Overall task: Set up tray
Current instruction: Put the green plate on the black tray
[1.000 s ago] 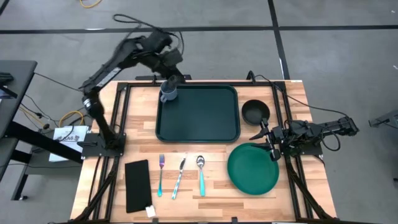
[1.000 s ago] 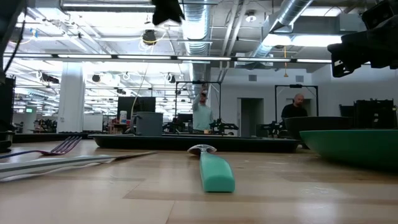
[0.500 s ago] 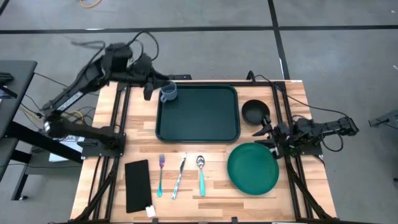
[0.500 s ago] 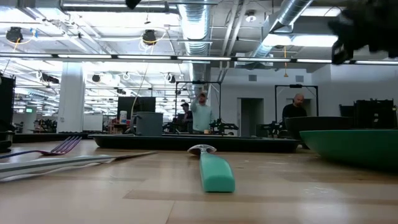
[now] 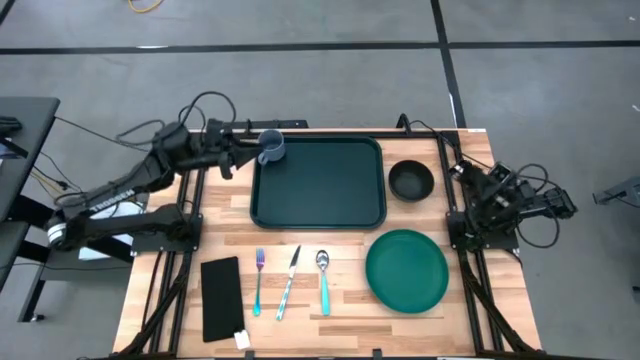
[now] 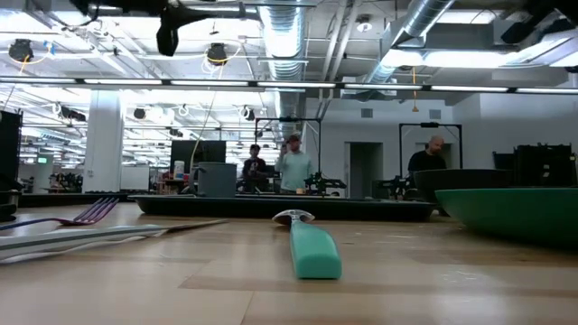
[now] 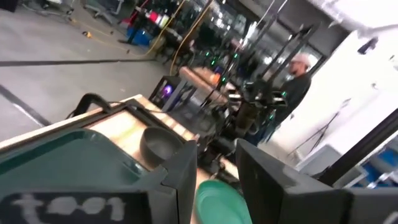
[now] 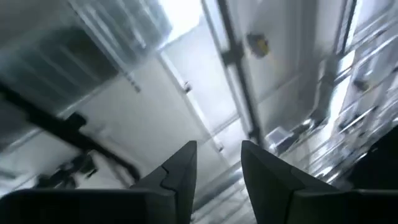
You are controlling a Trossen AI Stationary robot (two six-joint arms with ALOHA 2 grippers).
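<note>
1. High view: the tray (image 5: 318, 183) lies at the table's (image 5: 330, 335) far centre with a blue cup (image 5: 270, 147) standing in its far left corner, a sensible spot that leaves the middle free; the left gripper (image 5: 226, 160), empty with fingers a little apart, sits just beside the cup, having pulled back since a second ago. A black bowl (image 5: 410, 180), a green plate (image 5: 406, 270), a fork (image 5: 258, 280), a knife (image 5: 288, 282), a spoon (image 5: 323, 278) and a black rectangle (image 5: 221, 296) wait outside the tray
2. Low view: the spoon's teal handle (image 6: 313, 250) points at the lens; the tray's rim (image 6: 271, 207) runs behind it
3. Left wrist view: empty parted fingers (image 7: 180, 180) frame tray, bowl and plate
4. Right wrist view: the right gripper (image 8: 216, 163), open and empty, tilts up towards the ceiling, now retreated from the plate to the table's right edge
</note>
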